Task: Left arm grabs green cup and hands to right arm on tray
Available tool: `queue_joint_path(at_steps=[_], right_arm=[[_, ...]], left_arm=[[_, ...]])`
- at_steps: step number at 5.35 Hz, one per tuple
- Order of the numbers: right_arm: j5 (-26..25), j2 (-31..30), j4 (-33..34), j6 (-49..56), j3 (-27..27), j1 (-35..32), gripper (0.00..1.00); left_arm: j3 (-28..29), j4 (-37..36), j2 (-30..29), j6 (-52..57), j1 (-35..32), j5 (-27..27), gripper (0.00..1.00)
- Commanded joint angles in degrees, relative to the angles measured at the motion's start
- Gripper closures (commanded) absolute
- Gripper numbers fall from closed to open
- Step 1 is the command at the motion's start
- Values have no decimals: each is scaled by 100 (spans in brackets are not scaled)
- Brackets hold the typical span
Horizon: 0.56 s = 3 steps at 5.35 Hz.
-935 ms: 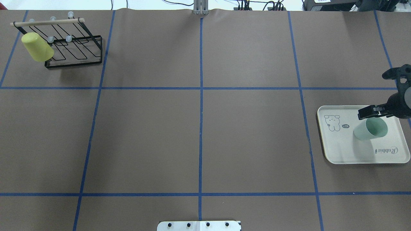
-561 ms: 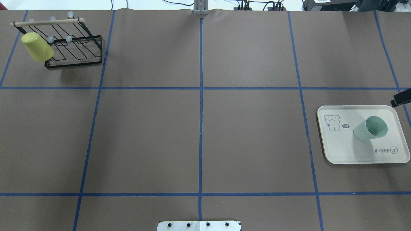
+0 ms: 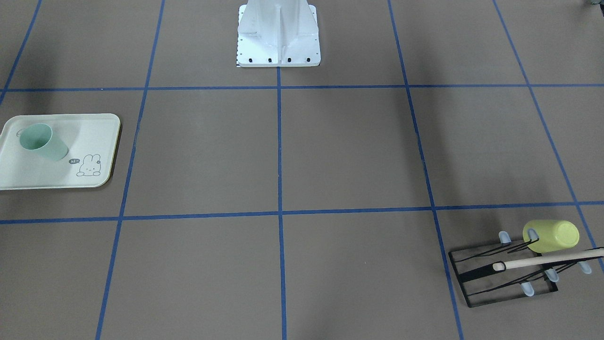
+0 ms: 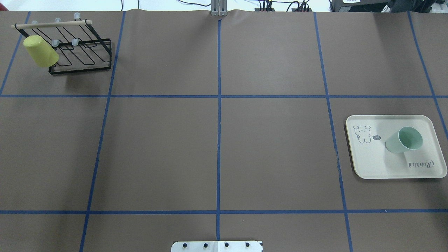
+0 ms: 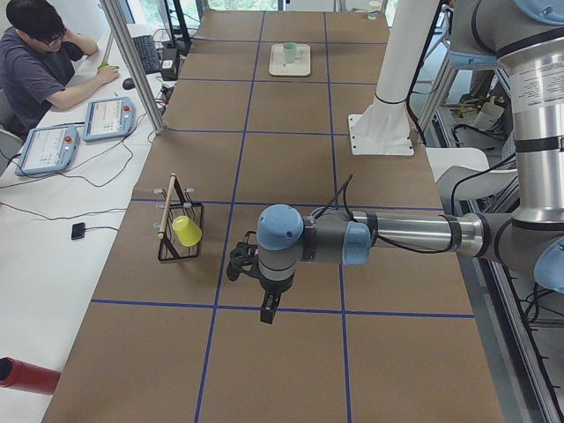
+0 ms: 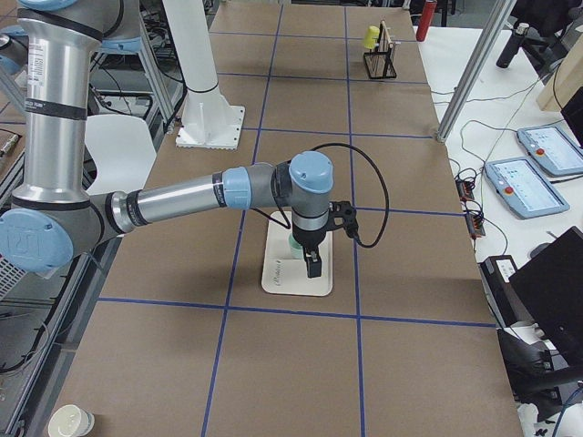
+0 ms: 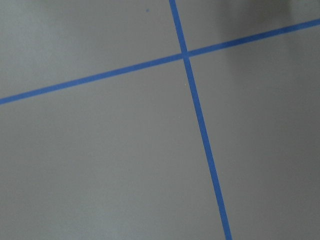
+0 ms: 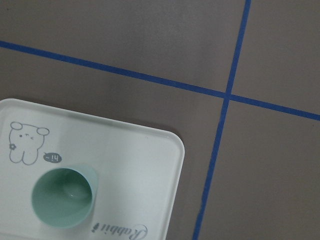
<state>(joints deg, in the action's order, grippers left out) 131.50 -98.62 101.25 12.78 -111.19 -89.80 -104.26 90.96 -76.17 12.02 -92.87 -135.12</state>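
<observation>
The green cup (image 4: 404, 140) stands upright, mouth up, on the cream tray (image 4: 371, 161) at the table's right side. It also shows in the front view (image 3: 42, 141) on the tray (image 3: 28, 174), and in the right wrist view (image 8: 62, 202) on the tray (image 8: 140, 165). Nothing touches the cup. The right gripper (image 6: 314, 266) shows only in the exterior right view, hanging above the tray (image 6: 287, 282); I cannot tell if it is open. The left gripper (image 5: 267, 310) shows only in the exterior left view, over bare table near the rack; I cannot tell its state.
A black wire rack (image 4: 80, 52) with a wooden bar holds a yellow-green cup (image 4: 40, 50) at the far left corner. The robot's white base (image 3: 278, 38) stands at the near middle edge. An operator (image 5: 35, 53) sits at a side desk.
The right gripper, which was at the green cup's rim, has drawn away to the right and out of the overhead view. The cup stays upright on the tray.
</observation>
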Motion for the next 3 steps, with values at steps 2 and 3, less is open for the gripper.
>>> queue_joint_path(at_steps=[2, 3], right_arm=[[43, -325, 53, 550, 309, -423, 0], [16, -333, 53, 550, 352, -424, 0]], left_arm=[[-480, 71, 199, -955, -56, -577, 0], [-577, 98, 191, -729, -56, -133, 0]])
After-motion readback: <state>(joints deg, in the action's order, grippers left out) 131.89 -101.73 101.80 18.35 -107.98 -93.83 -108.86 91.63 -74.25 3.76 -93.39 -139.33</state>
